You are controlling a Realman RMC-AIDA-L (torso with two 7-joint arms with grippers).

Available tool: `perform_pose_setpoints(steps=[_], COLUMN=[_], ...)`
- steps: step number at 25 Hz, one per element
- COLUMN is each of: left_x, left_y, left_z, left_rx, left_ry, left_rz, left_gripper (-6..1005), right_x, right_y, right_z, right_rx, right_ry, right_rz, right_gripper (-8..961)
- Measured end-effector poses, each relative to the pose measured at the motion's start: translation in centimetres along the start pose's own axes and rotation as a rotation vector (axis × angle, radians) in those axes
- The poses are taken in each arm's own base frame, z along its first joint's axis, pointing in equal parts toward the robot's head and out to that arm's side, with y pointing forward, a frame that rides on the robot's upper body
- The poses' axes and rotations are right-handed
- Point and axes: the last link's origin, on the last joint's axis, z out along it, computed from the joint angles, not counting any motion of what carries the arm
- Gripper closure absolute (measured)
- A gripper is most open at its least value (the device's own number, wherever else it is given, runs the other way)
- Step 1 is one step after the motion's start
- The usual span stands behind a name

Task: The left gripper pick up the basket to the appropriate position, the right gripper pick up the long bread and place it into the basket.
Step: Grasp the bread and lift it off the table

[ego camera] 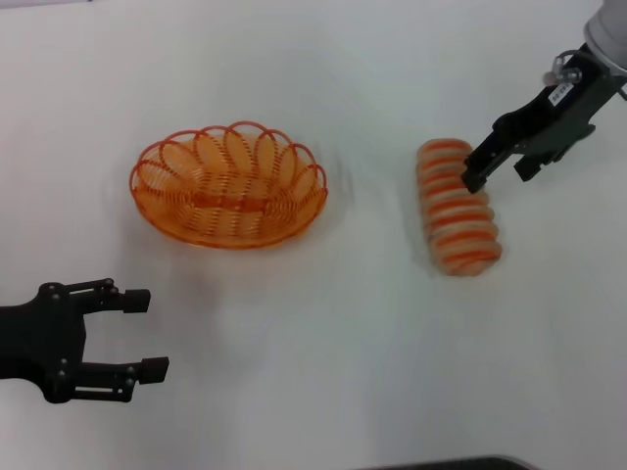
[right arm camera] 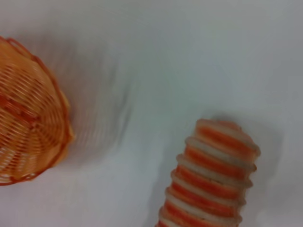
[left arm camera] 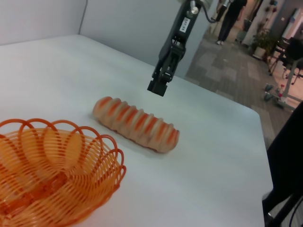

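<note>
The right tool [ego camera: 477,168], open and empty, is hanging over the bread [ego camera: 458,207]; the left tool [ego camera: 137,334] is sitting open near the basket [ego camera: 229,185].

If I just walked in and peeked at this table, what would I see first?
Probably the bright orange basket, empty, on the white table, and the striped long bread lying apart to its right. The right gripper hangs just over the bread's far end, not holding it, while the left gripper waits open near the table's front, short of the basket.
</note>
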Motion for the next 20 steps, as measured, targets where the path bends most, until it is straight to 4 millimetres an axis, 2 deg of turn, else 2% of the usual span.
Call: perform_pose_setpoints(steps=[11, 20], left_x=[-0.2, 0.0], left_y=[0.1, 0.0], left_z=[0.2, 0.4], left_rx=[0.004, -0.001], left_ry=[0.002, -0.003], left_rz=[0.045, 0.077], left_gripper=[125, 124], right_x=[-1.0, -1.1], right_y=[1.9, 1.9], right_z=[1.3, 2.2], right_rx=[0.028, 0.056], right_ry=[0.019, 0.037], right_rz=[0.038, 0.085], right_gripper=[133, 135])
